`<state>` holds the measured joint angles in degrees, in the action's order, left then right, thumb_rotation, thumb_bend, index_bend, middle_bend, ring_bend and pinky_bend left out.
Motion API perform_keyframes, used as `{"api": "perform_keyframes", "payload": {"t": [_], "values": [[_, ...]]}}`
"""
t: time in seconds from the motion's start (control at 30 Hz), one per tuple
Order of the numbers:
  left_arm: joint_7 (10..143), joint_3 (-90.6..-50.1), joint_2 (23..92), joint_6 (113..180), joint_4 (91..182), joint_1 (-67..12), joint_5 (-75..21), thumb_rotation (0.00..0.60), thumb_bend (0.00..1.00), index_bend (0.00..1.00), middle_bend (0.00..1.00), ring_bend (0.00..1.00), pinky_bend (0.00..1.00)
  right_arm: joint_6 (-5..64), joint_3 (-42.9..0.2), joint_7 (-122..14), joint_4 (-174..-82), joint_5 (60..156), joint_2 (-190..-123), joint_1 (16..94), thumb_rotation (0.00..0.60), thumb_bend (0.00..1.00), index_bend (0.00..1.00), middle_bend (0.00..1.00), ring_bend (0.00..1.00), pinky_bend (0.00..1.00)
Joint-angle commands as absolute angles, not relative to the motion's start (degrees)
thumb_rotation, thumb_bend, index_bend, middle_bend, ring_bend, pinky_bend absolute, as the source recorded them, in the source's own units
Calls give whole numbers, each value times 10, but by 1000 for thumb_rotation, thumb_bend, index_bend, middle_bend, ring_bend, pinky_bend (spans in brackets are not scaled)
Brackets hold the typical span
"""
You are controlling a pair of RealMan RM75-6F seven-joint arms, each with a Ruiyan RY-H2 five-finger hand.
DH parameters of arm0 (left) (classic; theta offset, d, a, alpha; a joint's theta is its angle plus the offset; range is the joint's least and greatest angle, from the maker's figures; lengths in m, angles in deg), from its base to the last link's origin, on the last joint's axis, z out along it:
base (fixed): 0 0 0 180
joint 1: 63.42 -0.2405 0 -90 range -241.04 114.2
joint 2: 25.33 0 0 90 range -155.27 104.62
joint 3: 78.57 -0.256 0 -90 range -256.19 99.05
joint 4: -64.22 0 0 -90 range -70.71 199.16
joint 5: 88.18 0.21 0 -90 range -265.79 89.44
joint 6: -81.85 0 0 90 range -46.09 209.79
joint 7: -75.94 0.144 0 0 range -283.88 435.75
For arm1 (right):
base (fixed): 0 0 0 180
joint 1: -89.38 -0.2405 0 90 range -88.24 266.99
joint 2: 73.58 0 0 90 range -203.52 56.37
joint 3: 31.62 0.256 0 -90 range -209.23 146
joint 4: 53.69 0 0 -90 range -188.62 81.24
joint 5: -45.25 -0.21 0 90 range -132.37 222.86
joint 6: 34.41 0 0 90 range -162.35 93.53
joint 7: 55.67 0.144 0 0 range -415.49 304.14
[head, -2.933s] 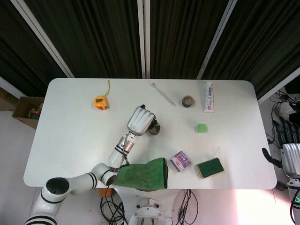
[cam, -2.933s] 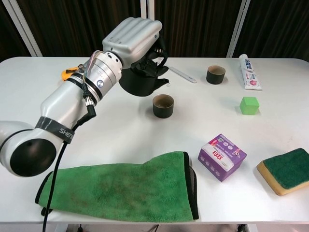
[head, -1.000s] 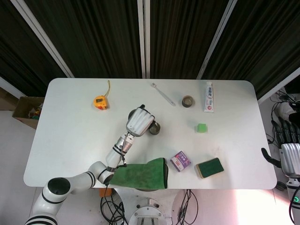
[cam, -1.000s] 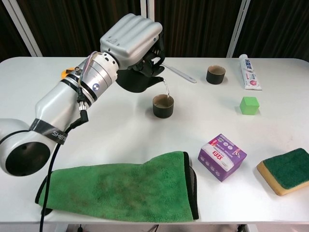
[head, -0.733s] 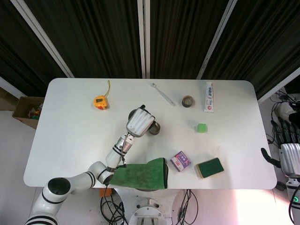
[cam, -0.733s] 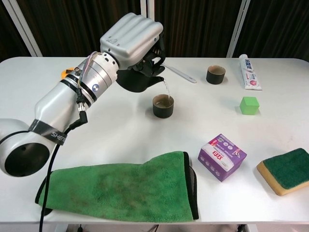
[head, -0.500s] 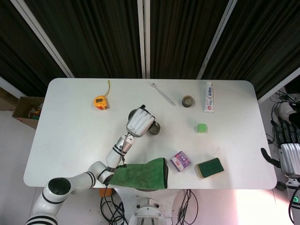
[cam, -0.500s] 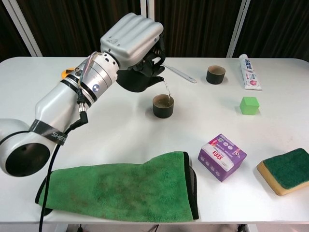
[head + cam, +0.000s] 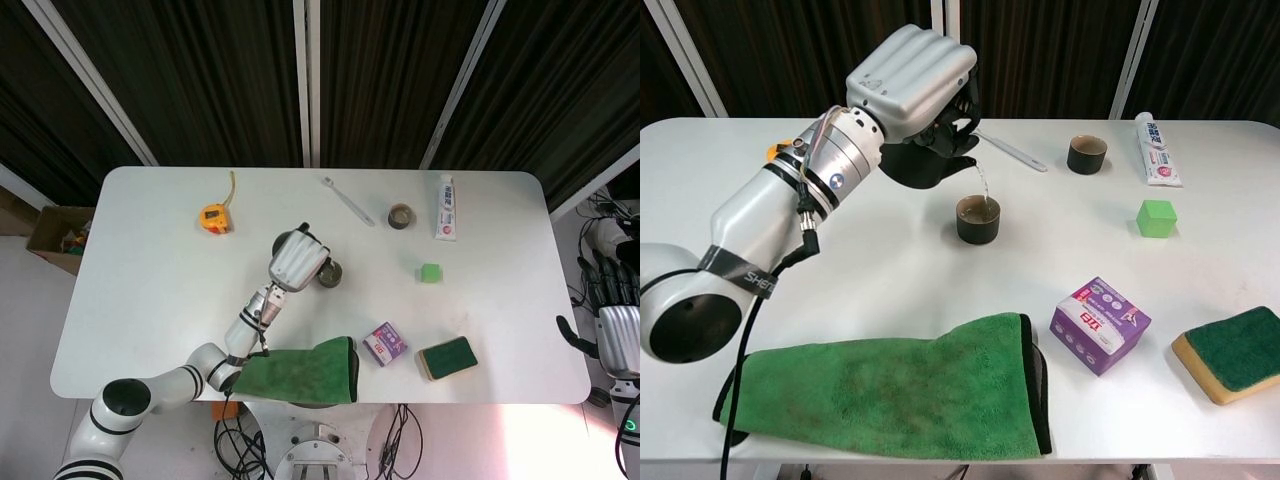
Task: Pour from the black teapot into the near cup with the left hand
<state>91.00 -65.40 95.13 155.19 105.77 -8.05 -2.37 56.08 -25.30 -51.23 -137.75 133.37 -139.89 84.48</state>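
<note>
Chest view: my left hand [image 9: 908, 75] has its fingers clamped on the tilted teapot [image 9: 932, 163], a thin stream falling from its spout into the cup [image 9: 978, 219].

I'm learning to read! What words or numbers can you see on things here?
Only a few letters can be read for sure.
Purple box: print too small.
Toothpaste tube: print too blurred.
Band on the left arm: starts with "SHE", the rest cut off.
Tape measure: nothing legible.
</note>
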Motion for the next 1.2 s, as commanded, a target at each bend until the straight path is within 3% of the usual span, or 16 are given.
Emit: {"api": "perform_keyframes", "payload": {"t": [0.03, 1.2], "values": [[911, -655, 952, 1553, 1056, -80, -22, 600, 285, 1000, 1000, 1000, 614, 561, -253, -512, -1378, 1333, -1398, 845, 600, 223, 0, 0, 0, 0], [917, -659, 949, 1560, 1055, -82, -16, 600, 285, 1000, 1000, 1000, 614, 561, -253, -516, -1382, 1334, -1397, 845, 600, 223, 0, 0, 0, 0]]}}
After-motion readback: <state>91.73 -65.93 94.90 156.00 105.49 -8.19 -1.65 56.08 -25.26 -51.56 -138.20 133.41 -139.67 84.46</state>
